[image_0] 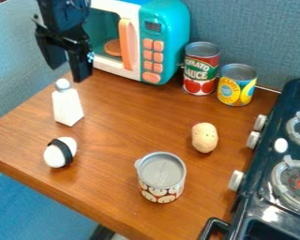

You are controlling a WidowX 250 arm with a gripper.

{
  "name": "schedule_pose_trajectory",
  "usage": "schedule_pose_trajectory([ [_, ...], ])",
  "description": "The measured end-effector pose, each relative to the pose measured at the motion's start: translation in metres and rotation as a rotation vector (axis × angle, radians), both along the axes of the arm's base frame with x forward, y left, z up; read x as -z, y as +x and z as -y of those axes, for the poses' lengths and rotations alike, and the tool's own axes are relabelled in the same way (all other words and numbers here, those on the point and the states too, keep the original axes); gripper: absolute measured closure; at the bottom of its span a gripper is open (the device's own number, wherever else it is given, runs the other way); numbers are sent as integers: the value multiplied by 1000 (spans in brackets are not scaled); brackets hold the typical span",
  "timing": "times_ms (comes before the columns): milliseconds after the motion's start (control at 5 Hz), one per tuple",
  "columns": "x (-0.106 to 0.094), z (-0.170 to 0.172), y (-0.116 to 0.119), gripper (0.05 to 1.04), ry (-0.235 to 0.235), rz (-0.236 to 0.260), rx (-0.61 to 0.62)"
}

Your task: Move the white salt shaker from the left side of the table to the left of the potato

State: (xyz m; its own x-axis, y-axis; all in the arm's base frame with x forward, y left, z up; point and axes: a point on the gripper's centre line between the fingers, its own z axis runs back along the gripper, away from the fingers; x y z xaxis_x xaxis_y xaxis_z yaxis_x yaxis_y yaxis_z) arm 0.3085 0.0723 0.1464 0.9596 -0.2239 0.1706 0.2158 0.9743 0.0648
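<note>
Hanging over the far left part of the brown wooden table, my claw [67,74] was released, its 2 black fingers standing apart with no thing between them. The nearest thing was the white shaker [67,108], upright, with its rounded grey cap just below and to the left of my fingertips in the camera view.

Nearer the camera, close to the table's left edge, lay a white egg-shaped piece [53,156] with a black band around it. A closed can [161,172] with red-and-white pictures around its lower part stood upright near the front, and a tan, potato-like lump [204,138] lay beyond it to the right.

Along the back, the teal and white toy microwave [168,28] stood to the right of my claw, with its orange handle and buttons facing the table. Beside it stood 2 upright cans: a red and green can [201,70] and, just to its right, a yellow and blue can [236,86]. The dark toy stove [259,197], with pale knobs and 2 visible burners, bordered the right side.
</note>
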Motion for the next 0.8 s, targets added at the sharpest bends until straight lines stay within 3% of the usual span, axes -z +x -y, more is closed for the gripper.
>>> schedule_pose_trajectory([
  [200, -5, -29, -7, 83, 51, 2, -65],
  [400, -10, -49, -3, 83, 66, -8, -94],
  [600, 4, -53, 5, 83, 101, -44, -126],
  [800, 15, -41, 13, 83, 74, -67, -93],
])
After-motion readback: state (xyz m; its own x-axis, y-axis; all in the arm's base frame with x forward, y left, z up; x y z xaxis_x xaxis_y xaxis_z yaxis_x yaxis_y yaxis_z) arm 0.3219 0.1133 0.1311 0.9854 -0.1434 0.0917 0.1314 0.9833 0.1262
